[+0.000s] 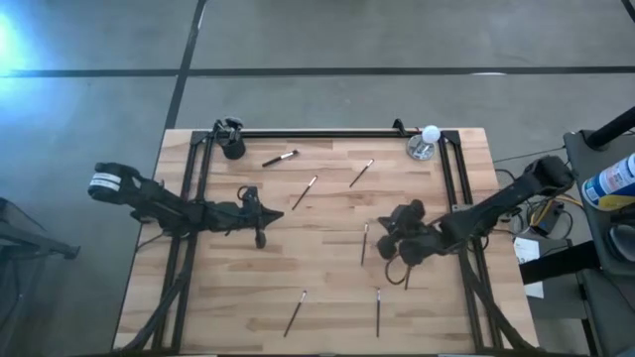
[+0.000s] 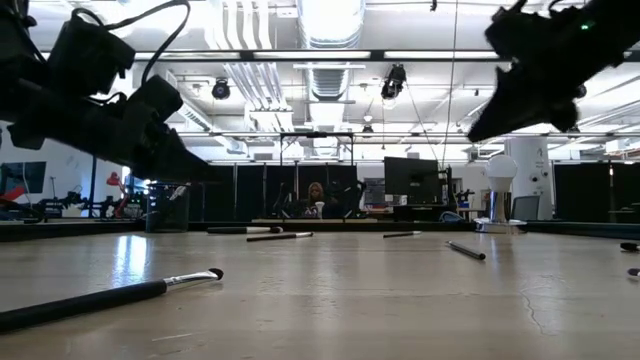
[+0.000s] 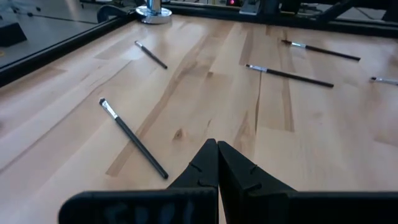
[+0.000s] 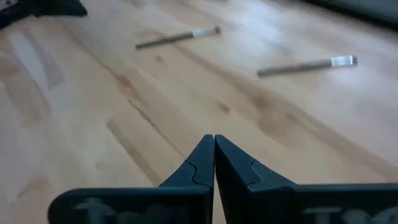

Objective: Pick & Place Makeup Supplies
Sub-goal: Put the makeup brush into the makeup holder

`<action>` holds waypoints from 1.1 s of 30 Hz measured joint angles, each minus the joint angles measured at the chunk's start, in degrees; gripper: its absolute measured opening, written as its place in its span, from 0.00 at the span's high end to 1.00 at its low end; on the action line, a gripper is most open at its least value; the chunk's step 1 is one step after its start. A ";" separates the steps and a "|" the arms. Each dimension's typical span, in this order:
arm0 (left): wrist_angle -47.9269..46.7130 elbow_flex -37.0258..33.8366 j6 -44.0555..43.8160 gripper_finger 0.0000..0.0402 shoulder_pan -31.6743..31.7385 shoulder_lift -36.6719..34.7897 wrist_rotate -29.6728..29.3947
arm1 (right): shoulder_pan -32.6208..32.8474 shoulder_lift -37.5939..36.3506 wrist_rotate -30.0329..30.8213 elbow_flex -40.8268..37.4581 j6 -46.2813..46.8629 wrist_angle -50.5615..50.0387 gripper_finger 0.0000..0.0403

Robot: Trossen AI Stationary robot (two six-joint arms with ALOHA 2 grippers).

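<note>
- The makeup brushes (image 1: 305, 191) are scattered loose all over the wooden worktop (image 1: 327, 297), lying flat and well apart from each other.
- Three lie toward the far edge, one sits mid-worktop just beside the right arm, and two more are down near the near edge (image 1: 295, 312).
- Left claw (image 1: 270, 213) hangs above the left-middle of the worktop, fingers pressed together with nothing in them; its wrist cam shows the tips meeting over bare wood, brushes ahead (image 3: 133, 138).
- Right claw (image 1: 389, 238) is over the right-middle part, also squeezed closed and empty, not touching any brush.
- A small black cup (image 1: 233, 149) sits at the far left corner, and a white ball on a silver base (image 1: 427, 141) at the far right corner.
- Low view shows a person (image 2: 316, 196) way back in the room.
</note>
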 joint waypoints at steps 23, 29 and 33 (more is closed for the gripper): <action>-0.05 0.03 -1.53 1.00 0.00 1.35 0.00 | -9.12 18.85 -10.55 0.51 11.31 5.98 0.71; -0.09 0.01 -1.71 1.00 0.00 1.33 0.00 | -10.44 22.06 -13.89 3.42 9.37 6.08 0.66; -0.12 0.01 -1.82 1.00 0.00 1.33 0.00 | -10.49 23.77 -15.47 5.30 8.26 6.02 0.68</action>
